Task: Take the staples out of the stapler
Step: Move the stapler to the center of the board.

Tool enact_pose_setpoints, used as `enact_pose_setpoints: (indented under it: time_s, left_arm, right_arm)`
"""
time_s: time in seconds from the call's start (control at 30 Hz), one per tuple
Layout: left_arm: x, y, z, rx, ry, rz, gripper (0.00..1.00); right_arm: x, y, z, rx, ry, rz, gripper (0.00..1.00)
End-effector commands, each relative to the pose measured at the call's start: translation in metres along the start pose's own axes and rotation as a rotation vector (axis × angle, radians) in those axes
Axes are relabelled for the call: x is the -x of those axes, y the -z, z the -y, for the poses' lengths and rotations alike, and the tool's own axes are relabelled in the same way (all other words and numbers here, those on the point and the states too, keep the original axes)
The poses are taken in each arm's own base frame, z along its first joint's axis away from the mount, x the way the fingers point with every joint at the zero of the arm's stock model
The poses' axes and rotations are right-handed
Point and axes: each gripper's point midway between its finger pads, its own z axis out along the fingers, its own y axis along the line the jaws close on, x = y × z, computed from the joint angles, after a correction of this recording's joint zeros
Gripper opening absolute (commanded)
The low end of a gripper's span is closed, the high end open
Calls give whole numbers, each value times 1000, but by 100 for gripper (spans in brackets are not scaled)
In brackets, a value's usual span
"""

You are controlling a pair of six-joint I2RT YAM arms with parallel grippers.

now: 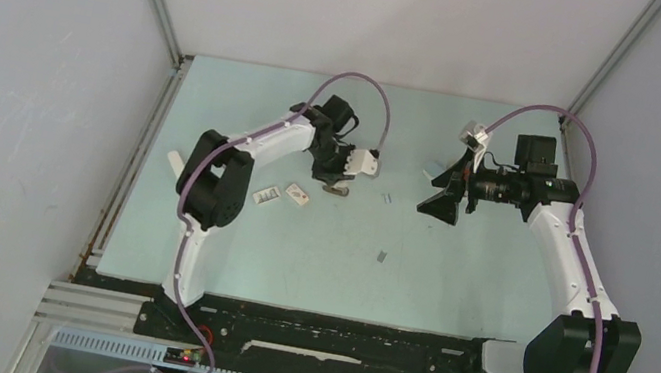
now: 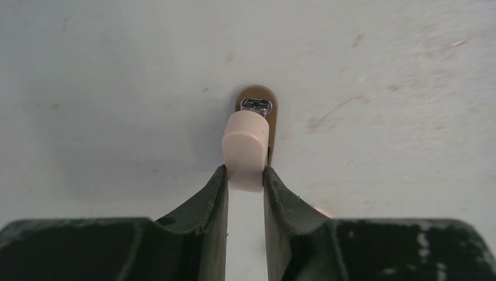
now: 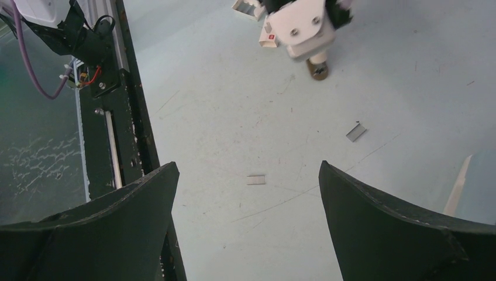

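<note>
Left wrist view: left gripper (image 2: 245, 171), arm stooped low, tight around cream-topped brown item (image 2: 245, 140); right gripper (image 3: 248, 165) wide apart.

In the left wrist view the brown, cream-capped item (image 2: 245, 146) runs back between the fingers (image 2: 213, 205) of the left gripper (image 2: 244, 172) and ends there. The stapler (image 3: 459, 184) is this item, held in the left gripper.

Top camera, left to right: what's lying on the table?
White strip → box → second box → brown item in left tool → staples → light blue item.
</note>
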Motion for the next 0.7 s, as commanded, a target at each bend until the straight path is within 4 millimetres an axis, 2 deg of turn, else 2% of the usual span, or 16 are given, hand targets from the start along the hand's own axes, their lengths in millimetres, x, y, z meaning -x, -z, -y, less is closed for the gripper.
enact_pose_setpoints:
  time_s: [0.0, 0.1, 0.3, 0.57, 0.67]
  left_arm:
    - [43, 12, 22, 25, -12, 103, 9]
    - [52, 0, 41, 6, 6, 119, 9]
    - [63, -10, 58, -4, 88, 140, 13]
    - [66, -8, 62, 57, 178, 174, 47]
    - [67, 0, 62, 96, 217, 190, 53]
  right_arm:
    - [4, 4, 0, -6, 17, 7, 100]
    - [3, 5, 0, -5, 14, 7, 100]
    - [1, 5, 1, -5, 10, 4, 100]
    - [-3, 5, 5, -12, 10, -9, 100]
    - [-6, 5, 7, -23, 14, -21, 100]
